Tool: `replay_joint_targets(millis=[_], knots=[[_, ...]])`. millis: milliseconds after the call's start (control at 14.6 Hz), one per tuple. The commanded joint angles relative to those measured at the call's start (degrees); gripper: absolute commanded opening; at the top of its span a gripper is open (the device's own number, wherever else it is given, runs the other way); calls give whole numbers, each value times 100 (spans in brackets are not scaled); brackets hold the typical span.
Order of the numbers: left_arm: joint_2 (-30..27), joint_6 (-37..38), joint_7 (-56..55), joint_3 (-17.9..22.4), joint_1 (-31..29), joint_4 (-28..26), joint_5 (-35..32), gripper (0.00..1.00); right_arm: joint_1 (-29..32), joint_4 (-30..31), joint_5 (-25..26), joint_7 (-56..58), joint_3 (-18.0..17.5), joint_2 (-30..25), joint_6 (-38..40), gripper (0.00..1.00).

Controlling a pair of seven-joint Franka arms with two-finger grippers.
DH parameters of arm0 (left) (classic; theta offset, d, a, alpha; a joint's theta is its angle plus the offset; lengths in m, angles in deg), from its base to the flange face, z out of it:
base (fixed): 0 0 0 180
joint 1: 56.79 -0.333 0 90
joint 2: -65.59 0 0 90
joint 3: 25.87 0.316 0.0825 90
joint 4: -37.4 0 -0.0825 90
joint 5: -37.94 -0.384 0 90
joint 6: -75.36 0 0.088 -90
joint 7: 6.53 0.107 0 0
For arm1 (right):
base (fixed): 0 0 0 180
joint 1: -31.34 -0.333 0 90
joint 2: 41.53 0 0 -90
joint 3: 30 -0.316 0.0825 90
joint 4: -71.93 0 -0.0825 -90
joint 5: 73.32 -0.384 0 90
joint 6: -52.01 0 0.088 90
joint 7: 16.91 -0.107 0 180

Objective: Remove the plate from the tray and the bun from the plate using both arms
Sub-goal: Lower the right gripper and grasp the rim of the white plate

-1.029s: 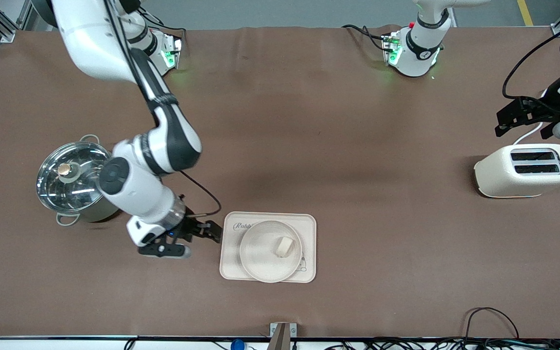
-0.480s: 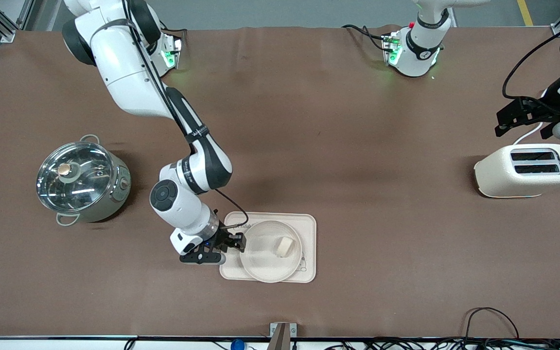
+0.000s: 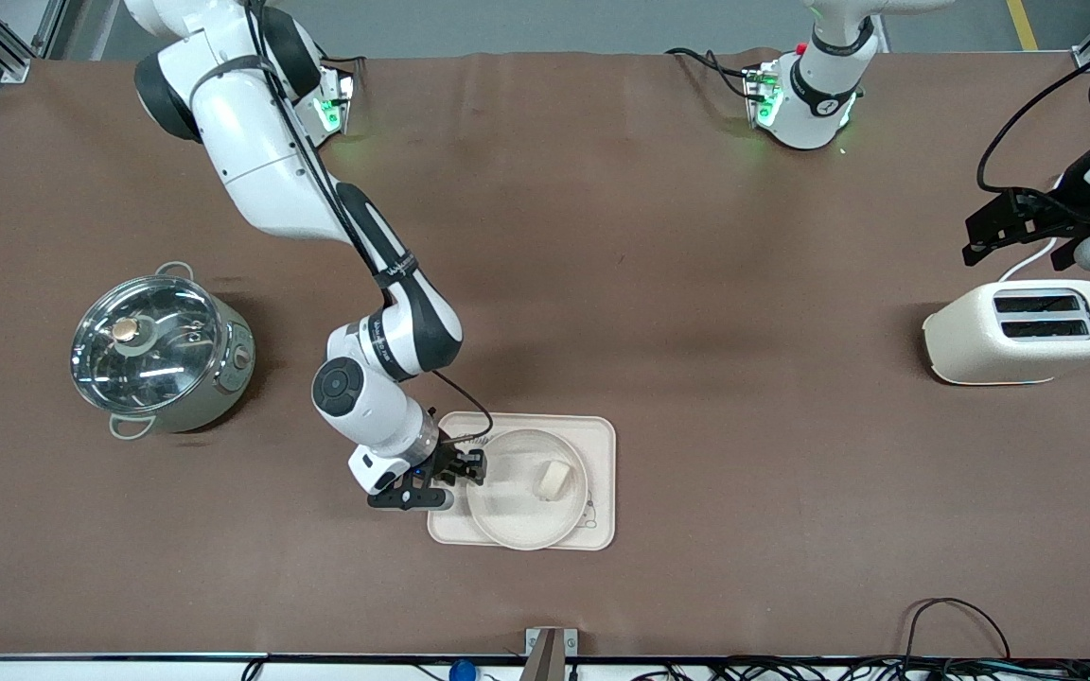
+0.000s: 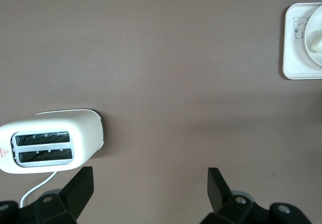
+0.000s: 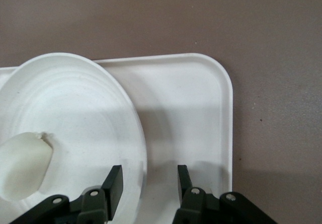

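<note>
One bun (image 3: 553,479) lies on the one plate (image 3: 512,515), which sits on a single tray (image 3: 602,435) near the worktop's (image 3: 659,284) front camera edge. The right pincer (image 3: 465,466), arm bent low, straddles the plate's rim, half-closed, grip uncertain. The left pincer (image 3: 1018,230) waits wide open above the one toaster (image 3: 971,342), holding nothing.

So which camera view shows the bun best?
The front view: the whole bun shows on the plate, which lies on the tray. The right wrist view shows it cut off at the edge, beside the right pincer. The left wrist view shows only a sliver.
</note>
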Motion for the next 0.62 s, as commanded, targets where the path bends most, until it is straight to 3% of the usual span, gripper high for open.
replay_joint_targets(millis=[0,549], knots=[[22,103,-31,-17,7,86,-103,100,95,-148,-109,181,-63,108,-21,40],[22,103,-22,-17,7,86,-103,100,218,-201,-117,172,-379,91,-3,10]])
